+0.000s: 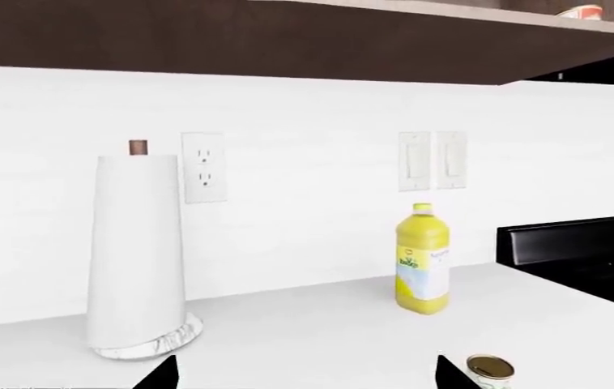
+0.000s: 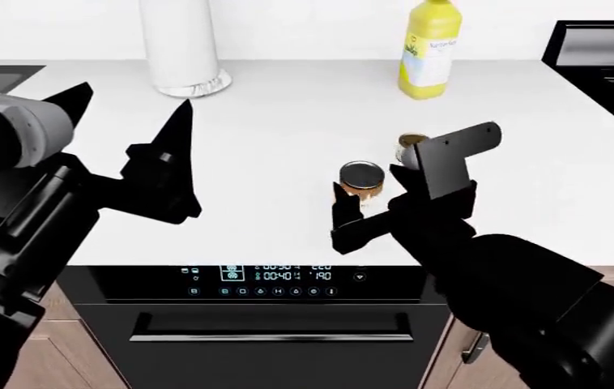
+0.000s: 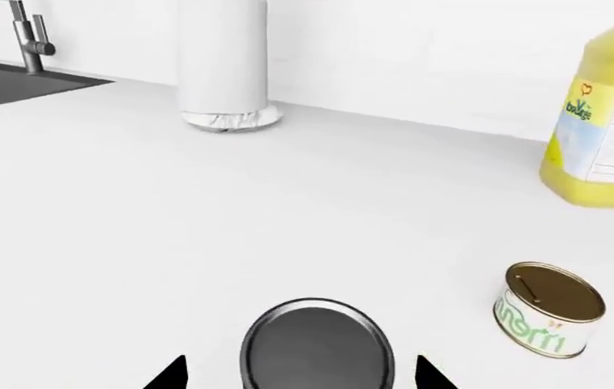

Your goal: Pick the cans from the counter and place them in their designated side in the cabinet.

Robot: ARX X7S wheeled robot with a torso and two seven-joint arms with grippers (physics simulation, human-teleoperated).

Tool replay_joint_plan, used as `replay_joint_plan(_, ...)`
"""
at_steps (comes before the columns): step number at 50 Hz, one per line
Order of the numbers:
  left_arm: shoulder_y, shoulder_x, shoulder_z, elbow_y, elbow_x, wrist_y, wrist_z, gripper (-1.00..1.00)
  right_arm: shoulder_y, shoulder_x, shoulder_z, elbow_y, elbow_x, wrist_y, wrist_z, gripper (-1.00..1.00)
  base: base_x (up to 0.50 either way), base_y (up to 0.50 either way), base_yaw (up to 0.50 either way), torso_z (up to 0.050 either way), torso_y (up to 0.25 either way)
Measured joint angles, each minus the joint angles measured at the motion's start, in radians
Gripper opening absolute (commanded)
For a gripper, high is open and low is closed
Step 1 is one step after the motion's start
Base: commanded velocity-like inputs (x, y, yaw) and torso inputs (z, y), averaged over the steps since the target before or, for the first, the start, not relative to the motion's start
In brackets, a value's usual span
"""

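The taller can (image 2: 361, 176), with its dark lid, stands on the white counter (image 2: 285, 121) near the front edge. My right gripper (image 2: 368, 207) is open, with a jaw on each side of this can and a gap at both. In the right wrist view the can's lid (image 3: 318, 350) lies between the fingertips (image 3: 168, 375). The squat can with a gold-brown lid (image 3: 548, 309) stands just beside it, partly hidden by my right arm in the head view (image 2: 407, 147). My left gripper (image 2: 131, 104) is open and empty above the counter to the left. The squat can also shows in the left wrist view (image 1: 490, 370).
A white paper-towel roll (image 2: 181, 44) and a yellow bottle (image 2: 429, 50) stand at the back by the wall. The black stove (image 2: 610, 65) is at the right and a sink (image 3: 15, 81) at the left. A dark cabinet (image 1: 285, 32) hangs overhead. An oven front (image 2: 269, 316) is below the counter.
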Motion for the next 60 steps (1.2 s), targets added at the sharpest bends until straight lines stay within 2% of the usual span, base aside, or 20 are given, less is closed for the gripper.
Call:
replay_joint_plan(12, 0.022, 0.001, 0.02, 0.0, 0.063, 0.024, 0.044, 1.0, -0.01, 0.016, -0.053, 0.045, -0.019, -0.002, -0.038, 1.0, 0.0, 0.0, 0.0, 0.0, 0.0)
replay_joint_plan(22, 0.028, -0.005, 0.026, 0.001, 0.057, 0.032, 0.036, 1.0, -0.019, 0.023, -0.079, 0.082, -0.039, -0.023, -0.052, 1.0, 0.0, 0.0, 0.0, 0.0, 0.0)
replay_joint_plan(37, 0.034, -0.015, 0.037, -0.003, 0.068, 0.046, 0.039, 1.0, 0.032, -0.01, -0.133, 0.246, -0.099, -0.102, -0.11, 1.0, 0.0, 0.0, 0.0, 0.0, 0.0)
replay_joint_plan(38, 0.035, -0.016, 0.038, -0.003, 0.069, 0.048, 0.04, 1.0, 0.036, -0.012, -0.136, 0.254, -0.102, -0.105, -0.114, -1.0, 0.0, 0.0, 0.0, 0.0, 0.0)
replay_joint_plan(51, 0.045, -0.025, 0.045, -0.003, 0.084, 0.064, 0.048, 1.0, 0.059, -0.016, -0.141, 0.286, -0.093, -0.107, -0.116, -1.0, 0.0, 0.0, 0.0, 0.0, 0.0)
replay_joint_plan(60, 0.046, -0.026, 0.055, -0.005, 0.091, 0.074, 0.05, 1.0, 0.111, 0.003, -0.109, 0.201, -0.024, -0.007, -0.086, -1.0, 0.0, 0.0, 0.0, 0.0, 0.0)
